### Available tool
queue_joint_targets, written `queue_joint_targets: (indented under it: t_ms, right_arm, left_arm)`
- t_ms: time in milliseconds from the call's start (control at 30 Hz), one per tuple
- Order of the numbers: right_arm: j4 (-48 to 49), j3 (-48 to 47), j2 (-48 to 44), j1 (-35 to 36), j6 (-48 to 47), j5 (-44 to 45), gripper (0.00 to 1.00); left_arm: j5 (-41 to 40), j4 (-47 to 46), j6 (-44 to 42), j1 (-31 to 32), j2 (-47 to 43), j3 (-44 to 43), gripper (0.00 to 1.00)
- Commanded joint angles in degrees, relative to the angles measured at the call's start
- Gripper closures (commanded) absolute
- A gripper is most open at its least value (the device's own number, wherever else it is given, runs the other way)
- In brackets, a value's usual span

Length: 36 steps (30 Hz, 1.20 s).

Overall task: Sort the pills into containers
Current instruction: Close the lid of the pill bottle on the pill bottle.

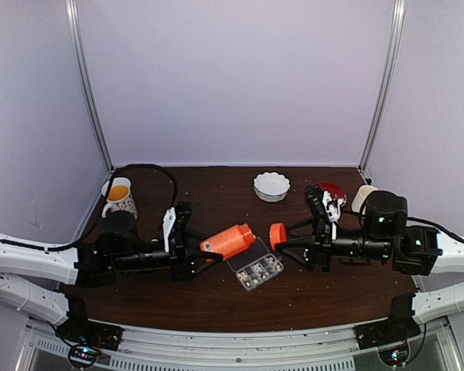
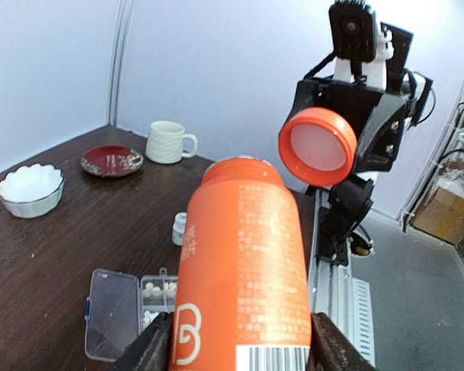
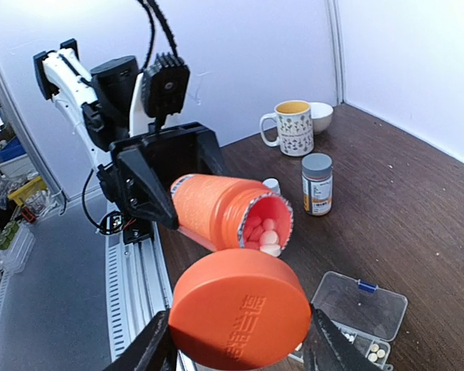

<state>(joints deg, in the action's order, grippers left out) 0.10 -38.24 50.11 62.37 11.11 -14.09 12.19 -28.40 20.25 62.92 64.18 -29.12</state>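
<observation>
My left jaws grip the tilted, uncapped orange bottle [image 1: 228, 239], my right jaws its cap [image 1: 278, 234] at 3 o'clock; next, I judge, the pills [image 3: 263, 234] at its mouth must tip gently into the clear organizer box [image 1: 255, 267] at the bottle's 5 o'clock.

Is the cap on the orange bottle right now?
No, the right gripper holds the orange cap apart from the orange bottle, whose mouth is open.
</observation>
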Motion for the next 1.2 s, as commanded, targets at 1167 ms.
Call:
queue_joint_targets:
  t_ms: [1167]
  right_arm:
    - [-18.05,-24.23,11.36,-1.64,-18.22,-19.4,1.0]
  left_arm:
    - [30.19,-35.95,17.57,-5.72,10.72,-3.37,1.0]
